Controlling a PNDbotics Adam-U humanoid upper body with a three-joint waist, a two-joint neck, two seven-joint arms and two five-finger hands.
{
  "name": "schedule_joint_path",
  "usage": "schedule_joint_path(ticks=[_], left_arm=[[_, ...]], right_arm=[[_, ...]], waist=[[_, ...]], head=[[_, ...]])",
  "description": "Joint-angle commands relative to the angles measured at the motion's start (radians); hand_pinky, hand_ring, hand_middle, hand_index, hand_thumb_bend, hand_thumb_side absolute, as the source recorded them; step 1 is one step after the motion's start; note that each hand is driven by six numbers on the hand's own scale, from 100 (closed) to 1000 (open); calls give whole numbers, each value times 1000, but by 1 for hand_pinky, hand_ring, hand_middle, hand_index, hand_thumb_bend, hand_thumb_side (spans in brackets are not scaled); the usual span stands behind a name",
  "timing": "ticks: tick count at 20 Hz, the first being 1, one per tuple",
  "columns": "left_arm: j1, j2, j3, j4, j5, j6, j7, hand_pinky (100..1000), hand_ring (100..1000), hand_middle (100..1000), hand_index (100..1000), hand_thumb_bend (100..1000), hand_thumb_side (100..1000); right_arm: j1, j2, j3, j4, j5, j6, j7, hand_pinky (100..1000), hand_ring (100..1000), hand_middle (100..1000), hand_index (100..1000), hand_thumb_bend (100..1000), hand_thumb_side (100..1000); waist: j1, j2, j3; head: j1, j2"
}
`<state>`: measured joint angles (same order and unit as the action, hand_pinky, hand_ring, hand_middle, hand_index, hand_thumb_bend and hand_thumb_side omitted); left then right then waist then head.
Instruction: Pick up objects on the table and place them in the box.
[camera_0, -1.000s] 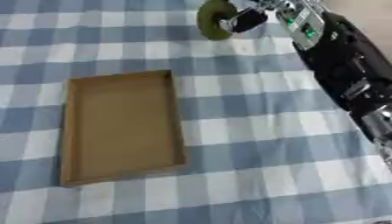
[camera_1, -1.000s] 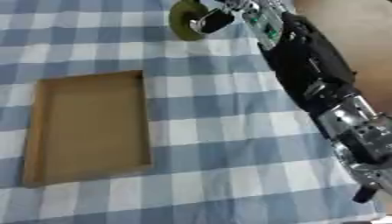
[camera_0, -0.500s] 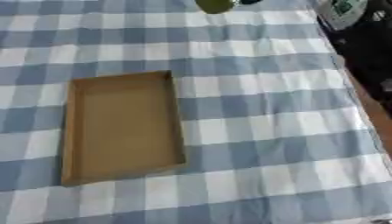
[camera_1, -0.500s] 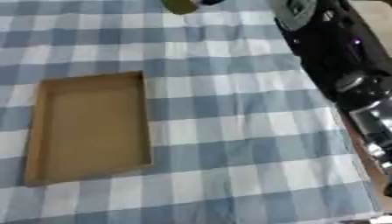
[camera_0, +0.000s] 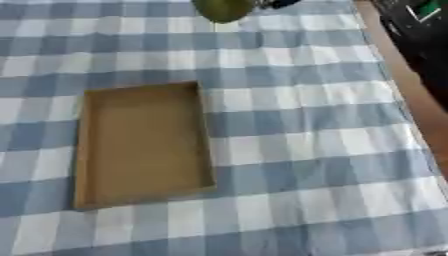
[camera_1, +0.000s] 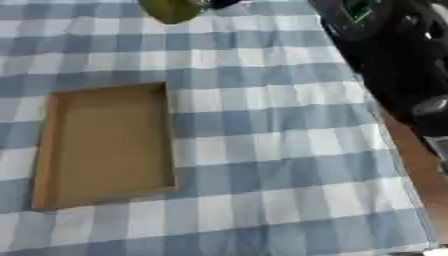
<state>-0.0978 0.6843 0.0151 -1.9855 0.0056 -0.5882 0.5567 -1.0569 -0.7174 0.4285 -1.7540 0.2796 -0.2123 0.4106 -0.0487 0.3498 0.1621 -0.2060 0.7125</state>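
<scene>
Overhead, green round fruit (camera_0: 223, 9) at top edge; right hand (camera_0: 278, 4) beside it, grip unclear; brown box (camera_0: 143, 145) on checked cloth (camera_0: 306, 125).

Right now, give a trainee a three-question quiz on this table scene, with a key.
1. True or false: the cardboard box has an object lying inside it.
2. Where does the green object show? A. at the top edge of the view, B. inside the box, C. at the lower right corner.
3. Fill in: the tablecloth has a blue and white ______ pattern.

Key: 1. false, the box shows only its bare floor. 2. A. 3. checked.
</scene>
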Motion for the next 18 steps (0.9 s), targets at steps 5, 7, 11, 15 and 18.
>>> schedule_joint_path(ticks=[5, 7, 11, 15, 18], left_arm=[[-12, 28, 9, -15, 9, -14, 4, 617, 625, 650, 819, 164, 486], [-13, 27, 8, -15, 10, -13, 3, 616, 624, 650, 819, 163, 490], [-14, 23, 6, -15, 13, -11, -1, 614, 623, 651, 819, 157, 497], [-16, 18, 2, -15, 17, -8, -6, 613, 623, 651, 819, 153, 503], [-18, 15, 0, -15, 21, -7, -9, 613, 623, 651, 819, 151, 506]], right_arm=[[7, 13, 63, -177, -36, 71, 22, 746, 873, 445, 695, 100, 201], [9, 26, 77, -196, -21, 89, 22, 747, 876, 442, 694, 100, 201], [19, 52, 102, -199, 2, 108, 32, 753, 897, 440, 696, 100, 202], [54, 94, 146, -160, 37, 101, 57, 756, 909, 436, 695, 100, 203], [77, 125, 172, -118, 75, 80, 58, 758, 915, 436, 696, 100, 204]], waist=[[10, -25, 9], [10, -24, 9], [9, -21, 10], [9, -16, 15], [11, -15, 18]], head=[[-6, -13], [-7, -13], [-6, -10], [-4, -4], [-6, -4]])
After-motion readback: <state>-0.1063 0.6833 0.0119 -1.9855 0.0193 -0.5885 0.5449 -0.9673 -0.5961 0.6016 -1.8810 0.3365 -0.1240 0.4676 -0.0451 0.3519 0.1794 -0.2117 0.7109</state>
